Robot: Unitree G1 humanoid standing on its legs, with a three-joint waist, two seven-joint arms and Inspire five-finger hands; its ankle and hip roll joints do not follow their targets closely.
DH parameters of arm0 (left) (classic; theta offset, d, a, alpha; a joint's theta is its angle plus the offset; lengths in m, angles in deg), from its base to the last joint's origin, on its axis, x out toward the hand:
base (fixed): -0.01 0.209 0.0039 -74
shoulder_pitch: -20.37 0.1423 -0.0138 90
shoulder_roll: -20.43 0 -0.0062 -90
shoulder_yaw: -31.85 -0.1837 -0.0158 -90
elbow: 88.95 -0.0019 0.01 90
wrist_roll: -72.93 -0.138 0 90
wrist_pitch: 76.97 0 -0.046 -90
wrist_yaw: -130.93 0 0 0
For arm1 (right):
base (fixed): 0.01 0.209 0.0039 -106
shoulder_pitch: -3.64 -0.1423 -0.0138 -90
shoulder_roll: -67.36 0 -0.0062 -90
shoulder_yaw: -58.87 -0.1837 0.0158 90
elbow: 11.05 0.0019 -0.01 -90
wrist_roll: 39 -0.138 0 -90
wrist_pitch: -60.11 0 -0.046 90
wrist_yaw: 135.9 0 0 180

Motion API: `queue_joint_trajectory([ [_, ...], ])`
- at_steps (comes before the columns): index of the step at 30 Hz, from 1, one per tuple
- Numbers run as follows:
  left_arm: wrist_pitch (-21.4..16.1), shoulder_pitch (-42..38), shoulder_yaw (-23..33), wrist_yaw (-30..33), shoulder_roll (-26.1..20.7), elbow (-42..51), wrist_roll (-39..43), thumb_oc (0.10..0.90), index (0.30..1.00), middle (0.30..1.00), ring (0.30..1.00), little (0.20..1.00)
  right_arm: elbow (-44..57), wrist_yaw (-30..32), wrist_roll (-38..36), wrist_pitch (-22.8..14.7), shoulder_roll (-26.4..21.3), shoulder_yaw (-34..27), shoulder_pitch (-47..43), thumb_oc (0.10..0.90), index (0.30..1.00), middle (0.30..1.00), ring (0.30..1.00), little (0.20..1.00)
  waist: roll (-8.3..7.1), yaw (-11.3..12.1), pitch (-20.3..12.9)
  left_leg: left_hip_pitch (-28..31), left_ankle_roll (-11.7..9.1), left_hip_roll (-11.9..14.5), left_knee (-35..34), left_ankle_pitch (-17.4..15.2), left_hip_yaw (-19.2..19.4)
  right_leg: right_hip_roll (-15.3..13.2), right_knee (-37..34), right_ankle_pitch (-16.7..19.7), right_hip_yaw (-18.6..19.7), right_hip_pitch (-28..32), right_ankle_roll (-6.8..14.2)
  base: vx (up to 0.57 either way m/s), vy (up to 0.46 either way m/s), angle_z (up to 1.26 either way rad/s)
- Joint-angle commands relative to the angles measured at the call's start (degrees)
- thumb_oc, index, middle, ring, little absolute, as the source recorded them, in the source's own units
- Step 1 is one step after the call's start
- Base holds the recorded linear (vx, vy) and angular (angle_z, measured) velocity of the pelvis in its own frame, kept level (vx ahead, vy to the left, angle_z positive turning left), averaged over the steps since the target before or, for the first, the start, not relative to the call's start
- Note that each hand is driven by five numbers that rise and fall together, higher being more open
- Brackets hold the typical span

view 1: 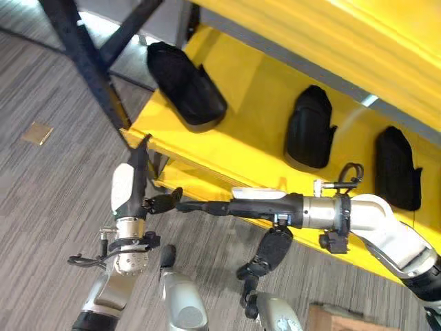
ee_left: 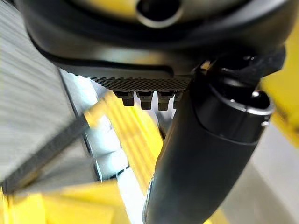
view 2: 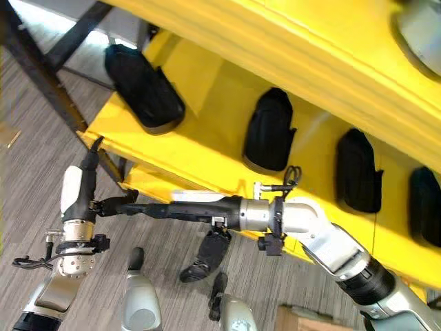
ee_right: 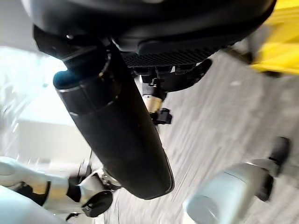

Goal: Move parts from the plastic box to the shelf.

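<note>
I see both hands, left and right, relaxed open and empty just below the shelf, where four parts already lie.

four parts sit side by side along the shelf; below the shelf's front edge, the left hand and right hand meet.

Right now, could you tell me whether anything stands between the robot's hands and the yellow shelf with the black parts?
Nothing visible does. The right hand stretches open along the shelf's front edge, and the parts lie uncovered above it. The open left hand is by the shelf's corner, beside a dark frame bar.
</note>
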Motion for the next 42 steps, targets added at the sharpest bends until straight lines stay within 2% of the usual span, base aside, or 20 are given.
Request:
queue_joint_trajectory([
  [1, -9.8, -3.2, 1.7, 4.2, -4.1, 5.8, -1.5, 0.9, 1.0, 1.0, 1.0, 1.0, 1.8, 7.6, -1.3, -2.8, 4.9, -0.3, -5.4, 0.9, 1.0, 1.0, 1.0, 1.0, -2.34, 0.2, -5.7, 0.0, 3.7, -3.6, -0.1, -2.0, 2.1, 1.7, 2.4, -5.1, -1.0, 3.0, -3.5, 0.1, -0.01, 0.36],
  [3, -8.4, -3.5, 2.2, 3.1, -3.9, 6.0, 0.2, 0.9, 1.0, 1.0, 1.0, 1.0, 0.8, 9.0, 0.9, -1.8, 6.4, -0.2, -7.2, 0.9, 1.0, 1.0, 1.0, 1.0, -2.44, 0.9, -6.1, 0.3, 3.8, -4.0, -0.4, -2.1, 1.6, 1.8, 1.6, -4.9, -1.6, 3.8, -3.3, 0.08, -0.001, 0.28],
  [4, -5.4, -3.8, 2.2, 0.8, -3.7, 5.8, 2.5, 0.9, 1.0, 1.0, 1.0, 1.0, 0.5, 10.0, 1.7, -1.4, 7.0, -0.5, -7.7, 0.9, 1.0, 1.0, 1.0, 1.0, -2.44, 1.2, -6.3, 0.4, 3.8, -4.2, -0.6, -2.1, 1.5, 1.8, 1.2, -4.8, -1.8, 4.2, -3.2, 0.05, 0.009, 0.16],
  [6, -2.6, -3.9, 2.0, -1.2, -3.5, 5.4, 5.9, 0.9, 1.0, 1.0, 1.0, 1.0, 0.4, 10.7, 2.2, -0.9, 7.6, -0.5, -8.4, 0.9, 1.0, 1.0, 1.0, 1.0, -2.47, 1.4, -6.5, 0.6, 3.8, -4.4, -0.8, -2.1, 1.3, 1.8, 0.7, -4.6, -2.0, 4.6, -3.2, 0.03, 0.034, 0.17],
  [8, 10.8, 0.0, 0.9, -8.7, -1.4, -0.5, 14.3, 0.9, 1.0, 1.0, 1.0, 1.0, 1.1, 11.4, 2.2, -2.2, 7.7, -3.6, -8.9, 0.9, 1.0, 1.0, 1.0, 1.0, -1.89, 1.8, -7.0, 1.0, 4.0, -4.9, -1.2, -2.0, 1.3, 1.5, -0.6, -3.7, -2.2, 5.5, -2.7, 0.02, 0.107, 0.06],
  [9, 11.5, 0.8, 0.5, -9.2, -1.2, -2.3, 13.4, 0.9, 1.0, 1.0, 1.0, 1.0, 1.6, 11.8, 2.5, -2.2, 8.0, -4.2, -8.9, 0.9, 1.0, 1.0, 1.0, 1.0, -1.72, 1.7, -7.1, 1.0, 4.0, -5.0, -1.2, -2.0, 1.5, 1.4, -0.7, -3.7, -2.1, 5.6, -2.7, 0.01, 0.093, -0.07],
  [10, 10.2, 1.7, -0.1, -9.3, -1.1, -5.8, 12.8, 0.9, 1.0, 1.0, 1.0, 1.0, 2.1, 12.9, 3.0, -2.2, 8.5, -5.1, -9.1, 0.9, 1.0, 1.0, 1.0, 1.0, -1.54, 1.7, -7.3, 1.0, 4.1, -5.0, -1.1, -2.0, 1.7, 1.3, -0.7, -3.6, -2.1, 5.6, -2.6, 0.02, 0.118, -0.07],
  [11, 11.1, 2.5, -0.7, -9.3, -0.7, -9.8, 11.2, 0.9, 1.0, 1.0, 1.0, 1.0, 2.6, 17.0, 4.2, -4.1, 9.1, -7.0, -9.0, 0.9, 1.0, 1.0, 1.0, 1.0, -0.98, 1.2, -7.7, 1.0, 4.1, -4.8, -0.8, -2.1, 2.3, 1.2, -0.4, -3.8, -1.9, 5.4, -2.7, 0.03, 0.172, -0.1],
  [12, 10.2, 2.8, -1.3, -8.8, -0.2, -14.2, 11.7, 0.9, 1.0, 1.0, 1.0, 1.0, 2.0, 22.3, 8.6, -7.6, 9.9, -9.1, -9.1, 0.9, 1.0, 1.0, 1.0, 1.0, -0.25, 0.5, -8.0, 1.1, 4.2, -4.4, -0.4, -2.2, 3.0, 1.1, 0.1, -3.9, -1.4, 5.0, -2.7, 0.02, 0.18, -0.09],
  [14, 8.5, 2.7, -1.4, -8.8, 0.0, -17.0, 11.5, 0.9, 1.0, 1.0, 1.0, 1.0, 1.1, 27.4, 14.7, -10.9, 10.3, -11.1, -8.7, 0.9, 1.0, 1.0, 1.0, 1.0, 0.63, -0.1, -8.0, 0.9, 4.2, -4.1, 0.0, -2.3, 3.7, 0.9, 0.7, -4.2, -1.0, 4.4, -2.7, -0.02, 0.116, -0.17],
  [16, 8.4, 2.8, -1.4, -9.0, 0.4, -17.9, 12.3, 0.9, 1.0, 1.0, 1.0, 1.0, 0.7, 32.7, 21.6, -13.2, 10.2, -13.7, -7.8, 0.9, 1.0, 1.0, 1.0, 1.0, 1.47, -0.8, -7.8, 0.6, 4.3, -3.8, 0.3, -2.4, 4.3, 0.9, 1.2, -4.4, -0.7, 3.9, -2.7, -0.04, 0.075, -0.17],
  [20, 7.9, 3.6, -1.4, -9.2, 1.1, -19.4, 15.7, 0.9, 1.0, 1.0, 1.0, 1.0, 0.5, 38.0, 27.0, -11.1, 8.9, -17.1, -6.3, 0.9, 1.0, 1.0, 1.0, 1.0, 2.97, -1.7, -7.2, 0.2, 4.2, -3.5, 0.8, -2.4, 5.2, 0.6, 2.1, -4.8, -0.3, 3.0, -2.9, -0.04, 0.067, -0.06],
  [25, 7.2, 4.3, -0.7, -7.3, 3.5, -22.2, 19.6, 0.9, 1.0, 1.0, 1.0, 1.0, -0.2, 43.3, 29.0, -8.9, 7.0, -19.5, -3.3, 0.9, 1.0, 1.0, 1.0, 1.0, 4.9, -3.3, -6.5, 0.0, 4.2, -3.2, 1.2, -2.2, 5.9, 0.0, 3.6, -5.4, 0.4, 1.7, -3.2, -0.04, 0.125, -0.12],
  [28, 6.8, 5.0, 0.2, -5.6, 4.6, -23.1, 20.5, 0.9, 1.0, 1.0, 1.0, 1.0, 0.2, 45.0, 30.1, -10.0, 6.3, -20.8, 0.3, 0.9, 1.0, 1.0, 1.0, 1.0, 5.49, -4.2, -6.8, 0.3, 4.3, -3.1, 1.2, -2.3, 6.3, -0.3, 4.2, -5.6, 0.7, 1.4, -3.2, 0.03, 0.073, -0.18],
  [33, 6.7, 4.9, 0.9, -5.6, 4.9, -23.7, 20.4, 0.9, 1.0, 1.0, 1.0, 1.0, 0.3, 43.6, 32.0, -10.9, 5.7, -19.9, 1.2, 0.9, 1.0, 1.0, 1.0, 1.0, 5.87, -4.8, -6.9, 0.3, 4.2, -2.9, 1.7, -2.5, 6.5, -0.5, 5.5, -6.3, 1.1, 0.6, -3.4, 0.01, 0.012, -0.02],
  [36, 6.8, 4.6, 0.7, -5.8, 5.0, -24.0, 20.6, 0.9, 1.0, 1.0, 1.0, 1.0, 0.1, 42.8, 32.7, -9.6, 5.2, -18.6, 0.1, 0.9, 1.0, 1.0, 1.0, 1.0, 6.03, -4.7, -6.8, 0.2, 4.2, -2.9, 1.8, -2.5, 6.5, -0.5, 5.9, -6.4, 1.2, 0.3, -3.5, 0.0, 0.0, 0.0],
  [39, 6.7, 4.6, 0.6, -6.3, 4.6, -24.2, 21.1, 0.9, 1.0, 1.0, 1.0, 1.0, -1.0, 41.5, 32.5, -6.8, 3.6, -16.8, -1.6, 0.9, 1.0, 1.0, 1.0, 1.0, 6.01, -4.4, -6.4, 0.0, 4.2, -2.8, 2.0, -2.5, 6.5, -0.6, 6.3, -6.6, 1.0, 0.0, -3.5, 0.0, 0.0, 0.0],
  [42, 6.3, 4.8, 0.6, -6.6, 4.1, -24.3, 21.1, 0.9, 1.0, 1.0, 1.0, 1.0, -3.2, 40.9, 32.2, -6.0, 2.0, -15.3, -3.3, 0.9, 1.0, 1.0, 1.0, 1.0, 5.84, -3.9, -6.2, -0.2, 4.2, -2.9, 2.1, -2.5, 6.3, -0.7, 6.6, -6.8, 0.7, -0.1, -3.5, 0.0, 0.0, 0.0],
])
